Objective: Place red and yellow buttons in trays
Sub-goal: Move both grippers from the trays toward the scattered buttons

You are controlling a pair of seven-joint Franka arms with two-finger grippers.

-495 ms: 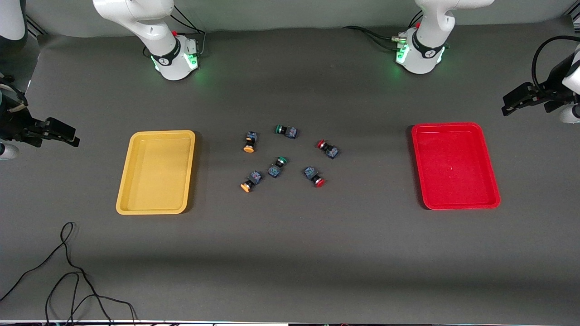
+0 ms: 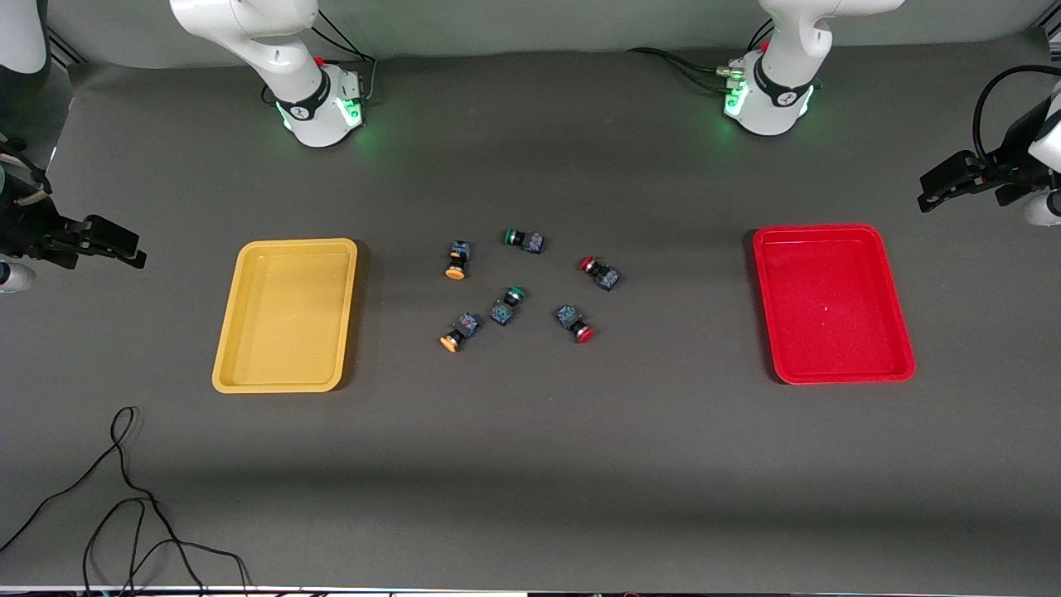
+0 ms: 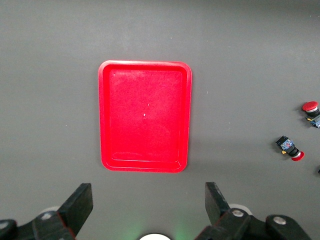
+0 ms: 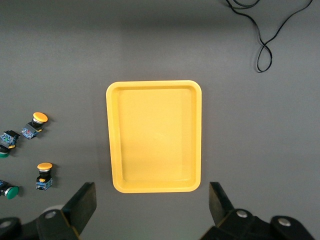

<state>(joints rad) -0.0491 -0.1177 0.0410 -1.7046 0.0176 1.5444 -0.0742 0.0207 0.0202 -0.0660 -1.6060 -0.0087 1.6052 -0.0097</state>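
Two buttons with orange-yellow caps [image 2: 454, 264] [image 2: 457, 333] and two with red caps [image 2: 598, 271] [image 2: 574, 323] lie loose mid-table between the trays. The yellow tray [image 2: 286, 315] lies toward the right arm's end and the red tray [image 2: 833, 303] toward the left arm's end; both are empty. My right gripper [image 2: 116, 245] hangs open and empty above the table edge past the yellow tray [image 4: 154, 136]. My left gripper [image 2: 941, 186] hangs open and empty past the red tray [image 3: 145, 115]. The left wrist view shows both red buttons [image 3: 310, 107] [image 3: 291, 148]. The right wrist view shows both yellow buttons [image 4: 36, 122] [image 4: 44, 172].
Two like switches with green caps [image 2: 524, 240] [image 2: 507, 303] lie among the buttons. A black cable [image 2: 124, 497] curls on the table nearer the front camera than the yellow tray. The arm bases [image 2: 319, 104] [image 2: 771, 95] stand along the table's back edge.
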